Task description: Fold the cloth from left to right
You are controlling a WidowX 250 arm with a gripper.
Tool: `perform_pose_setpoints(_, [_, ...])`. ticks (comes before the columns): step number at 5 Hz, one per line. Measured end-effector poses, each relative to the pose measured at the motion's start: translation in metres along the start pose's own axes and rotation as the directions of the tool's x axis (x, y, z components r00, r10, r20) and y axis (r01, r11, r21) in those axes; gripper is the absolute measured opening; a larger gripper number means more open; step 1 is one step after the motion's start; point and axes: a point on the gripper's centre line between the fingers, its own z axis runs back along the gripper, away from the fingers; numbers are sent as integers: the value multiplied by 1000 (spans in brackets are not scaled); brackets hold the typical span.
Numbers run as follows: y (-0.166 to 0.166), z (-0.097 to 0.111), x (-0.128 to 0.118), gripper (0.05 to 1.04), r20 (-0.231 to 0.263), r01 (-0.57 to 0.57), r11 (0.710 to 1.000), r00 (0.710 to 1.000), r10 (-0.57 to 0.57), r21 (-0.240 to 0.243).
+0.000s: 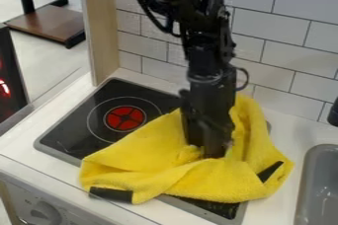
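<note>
The black gripper [212,150] hangs down over the middle of the yellow cloth [151,157], its tip low against the fabric. The cloth lies crumpled with raised folds across the front and right part of the black stovetop [82,120]. Its left corner reaches the counter's front edge, and its right side spreads onto the white counter. Black patches show at its lower left and right. Behind the gripper, part of the cloth rises toward the tiled wall. Whether the gripper holds fabric is hidden at the tip.
A red burner [125,118] shows left of the cloth. The grey sink [323,184] is at the right edge. A wooden post [100,26] stands at the back left, beside the tiled wall [277,41]. An oven knob [45,214] sits on the front panel.
</note>
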Motion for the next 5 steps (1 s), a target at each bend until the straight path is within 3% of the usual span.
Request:
perform_pose_setpoints(1, [-2, 2, -2, 1022, -15, 5, 1000, 1000, -5, -11])
perform_pose_setpoints(3, [-9, 49, 6, 999, 84, 14, 1000, 996, -14, 5])
perform_pose_setpoints(4, [-3, 77, 6, 999, 169, -21, 999, 986, 13, 47])
perform_pose_setpoints(5, [-3, 78, 6, 999, 169, -23, 999, 985, 15, 47])
